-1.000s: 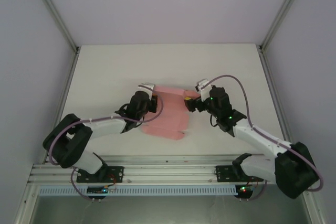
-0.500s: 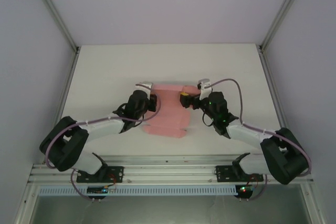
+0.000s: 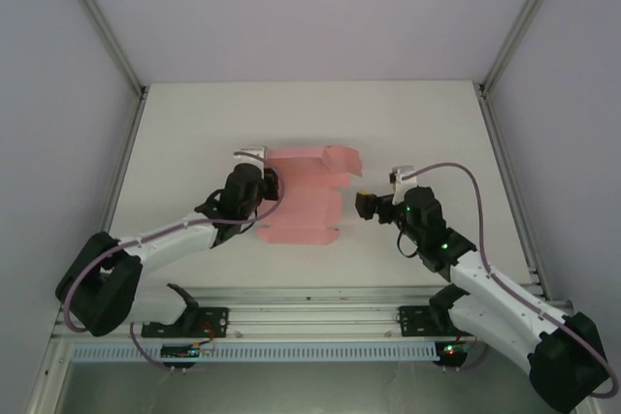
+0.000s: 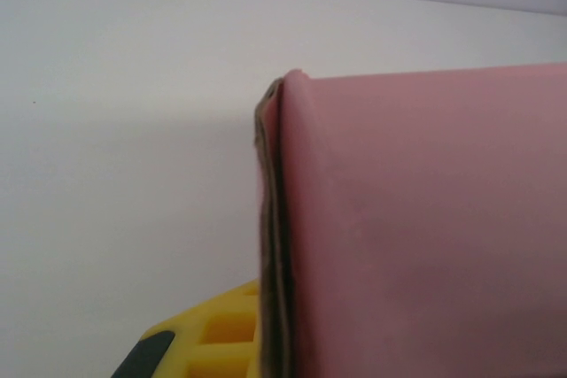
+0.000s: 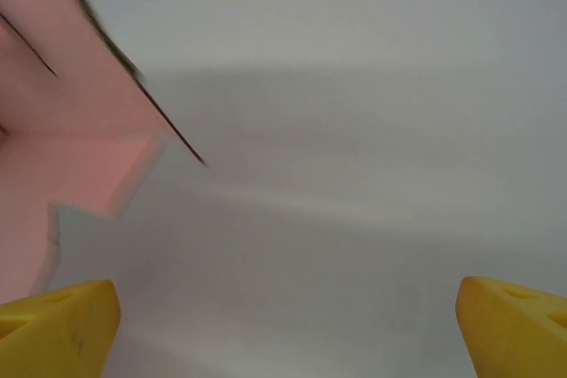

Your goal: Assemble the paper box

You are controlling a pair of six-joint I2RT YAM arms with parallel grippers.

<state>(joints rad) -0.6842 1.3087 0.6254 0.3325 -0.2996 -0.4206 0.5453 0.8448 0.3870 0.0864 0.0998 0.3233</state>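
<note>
The left gripper (image 3: 268, 185) is pinching the left edge of the pink paper box (image 3: 309, 203), with its jaws closed tight on the paper. The box is partly folded, with its back wall raised, stretching out to the right of that gripper over the white table (image 3: 194, 133). The right gripper (image 3: 363, 205) is hanging just beside the box's right edge, not touching it. Its yellow fingers (image 5: 62, 316) are spreading wide and holding nothing.

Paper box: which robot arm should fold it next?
Probably the right. The left gripper is shut on the paper box at its left edge, while the right gripper hangs open beside its right edge.
</note>
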